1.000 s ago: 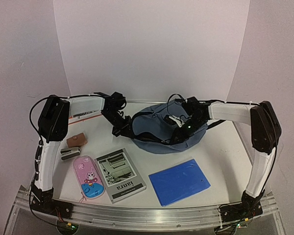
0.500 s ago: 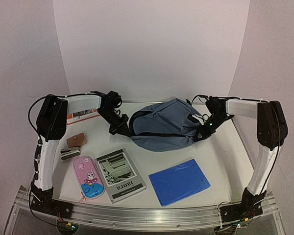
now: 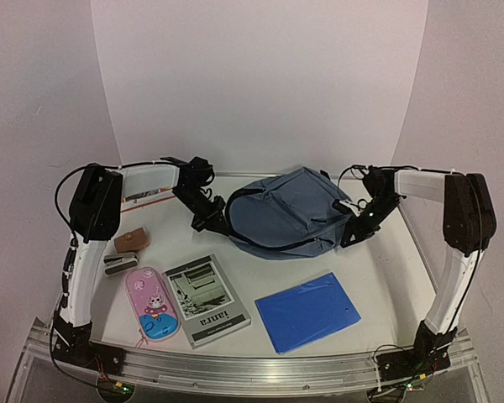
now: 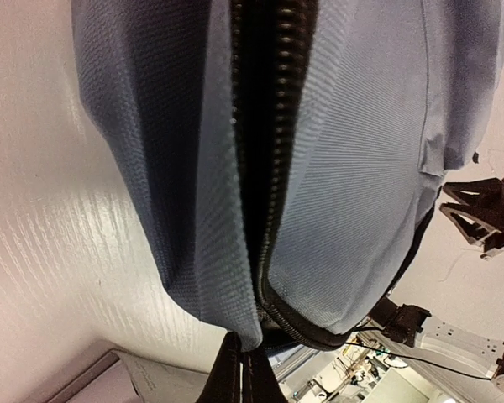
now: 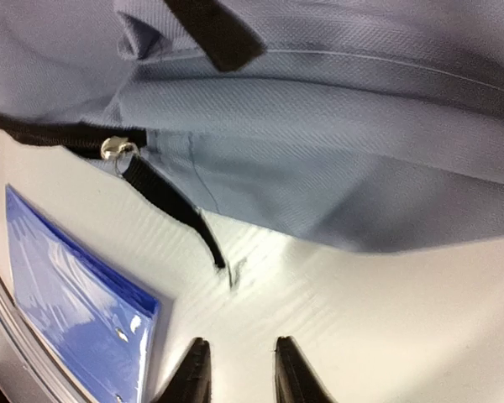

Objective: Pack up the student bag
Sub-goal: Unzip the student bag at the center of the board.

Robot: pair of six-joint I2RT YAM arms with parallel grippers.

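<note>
The left tool is pinched shut on the zipper end of the student bag. The right tool stands slightly apart and empty, just short of the black zipper strap. The bag lies midway along the far edge of the desk.

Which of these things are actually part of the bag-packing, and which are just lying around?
In the job now: student bag; left gripper, shut on the bag's edge; right gripper, open beside it.

Lying about, untouched, perhaps waiting to be packed: blue folder; booklet; pink pencil case; brown pouch; stapler-like item.
</note>
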